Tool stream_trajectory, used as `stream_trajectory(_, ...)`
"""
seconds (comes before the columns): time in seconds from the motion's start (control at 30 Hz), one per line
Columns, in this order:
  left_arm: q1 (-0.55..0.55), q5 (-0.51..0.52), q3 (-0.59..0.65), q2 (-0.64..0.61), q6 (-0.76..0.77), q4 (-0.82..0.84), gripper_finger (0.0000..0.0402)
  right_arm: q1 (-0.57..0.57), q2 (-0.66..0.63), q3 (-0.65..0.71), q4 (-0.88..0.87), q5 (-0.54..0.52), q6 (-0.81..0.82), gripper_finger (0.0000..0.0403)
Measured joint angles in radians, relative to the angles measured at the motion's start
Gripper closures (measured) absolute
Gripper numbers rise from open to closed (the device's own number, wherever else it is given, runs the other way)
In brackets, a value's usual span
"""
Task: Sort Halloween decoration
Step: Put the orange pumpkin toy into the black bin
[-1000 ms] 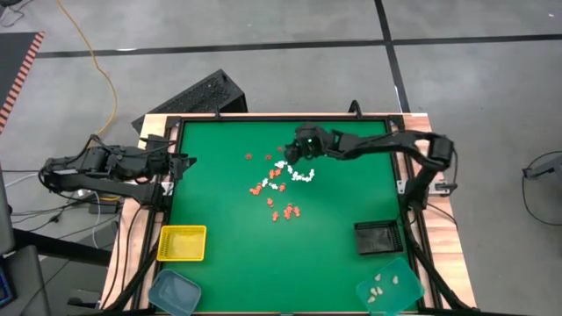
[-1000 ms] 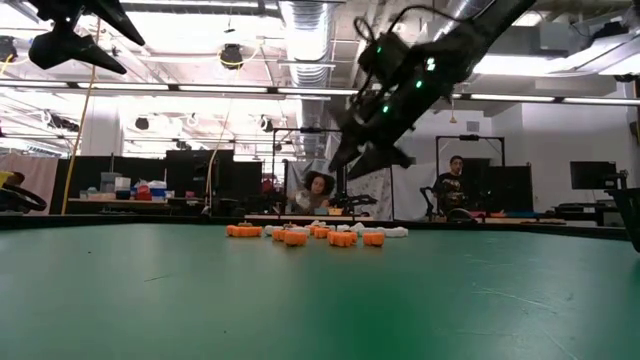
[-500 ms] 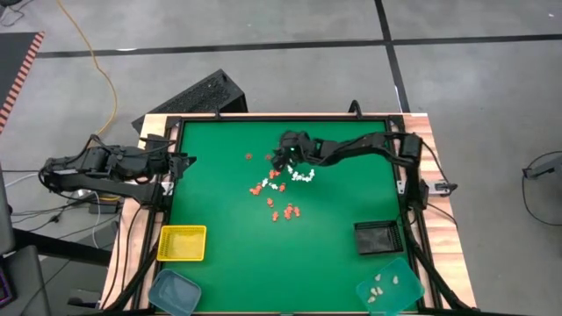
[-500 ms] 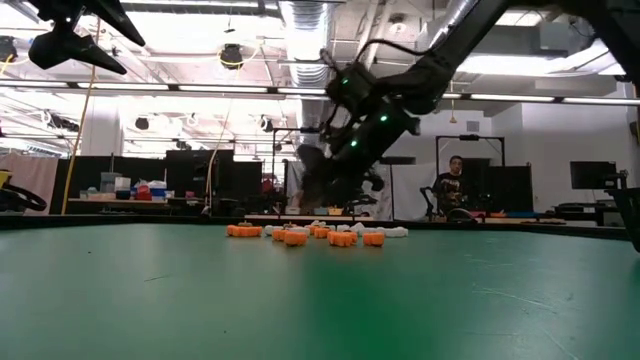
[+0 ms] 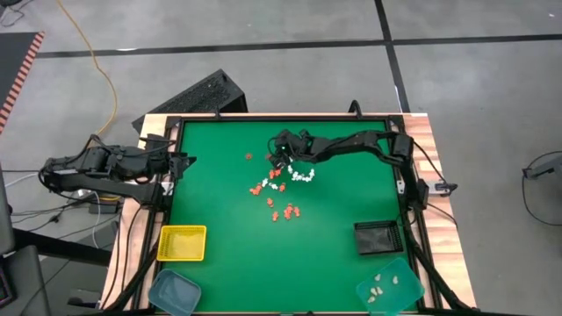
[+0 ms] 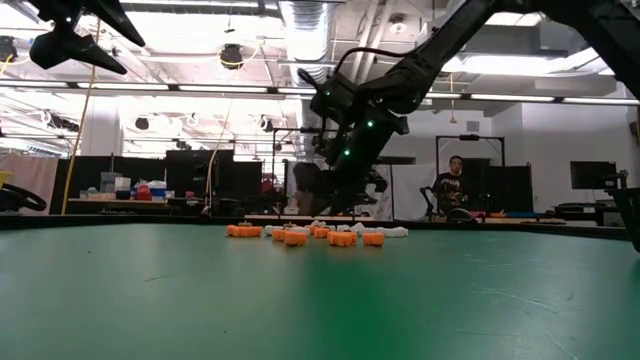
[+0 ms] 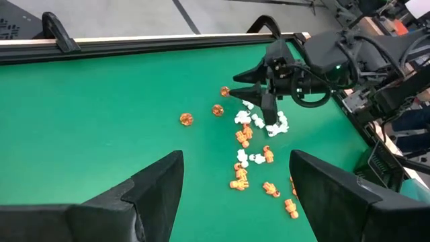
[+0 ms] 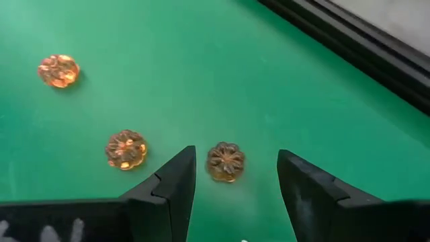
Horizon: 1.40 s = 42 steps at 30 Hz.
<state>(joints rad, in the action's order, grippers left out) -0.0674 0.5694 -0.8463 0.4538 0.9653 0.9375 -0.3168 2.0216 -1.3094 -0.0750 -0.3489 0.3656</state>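
The Halloween decoration lies as a loose scatter (image 5: 279, 184) of tiny orange pumpkin shapes and white pieces on the green table top, seen in the low view as a row (image 6: 320, 234). My right gripper (image 5: 281, 154) hangs open and low over the scatter's far side. In its wrist view the fingers stand on either side of one orange pumpkin (image 8: 226, 161) without touching it. Two more pumpkins (image 8: 125, 149) (image 8: 58, 70) lie beside it. My left gripper (image 7: 235, 195) waits open above the table's left edge (image 5: 180, 164).
A yellow tray (image 5: 183, 243) and a teal tray (image 5: 173, 291) stand at the near left. A black tray (image 5: 378, 237) and a teal tray (image 5: 391, 285) holding a few white pieces stand at the near right. A black rail (image 8: 349, 47) borders the far edge.
My right gripper has gone toward the table's left edge and down, rolling a little, and now hangs low over the far pumpkins. Most of this happened in the first half second. The trinkets have not moved.
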Motion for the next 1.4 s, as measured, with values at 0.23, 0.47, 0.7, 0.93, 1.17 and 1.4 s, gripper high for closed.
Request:
stream_trajectory(0.23,0.0,0.0,0.0,0.0,0.0,0.0,0.0141,0.001,0.039,0.005,-0.009,0.044,0.055,0.0202)
stream_trajectory(0.47,0.0,-0.007,0.0,0.0,0.013,0.0,0.0141,0.002,0.067,0.002,-0.016,0.059,0.095,0.0231)
stream_trajectory(0.7,0.0,-0.007,0.0,0.0,0.016,0.0,0.0141,0.001,0.069,0.002,-0.029,0.072,0.116,0.029)
stream_trajectory(0.93,0.0,-0.006,0.0,0.0,0.017,0.0,0.0141,0.014,0.065,0.004,-0.051,0.076,0.116,0.0351)
stream_trajectory(1.17,0.0,-0.007,0.0,0.0,0.019,0.0,0.0141,0.029,0.023,-0.019,-0.093,0.132,0.06,0.038)
stream_trajectory(1.4,0.0,-0.003,0.0,0.0,0.014,0.0,0.0141,0.026,-0.068,-0.035,-0.106,0.144,0.026,0.0338)
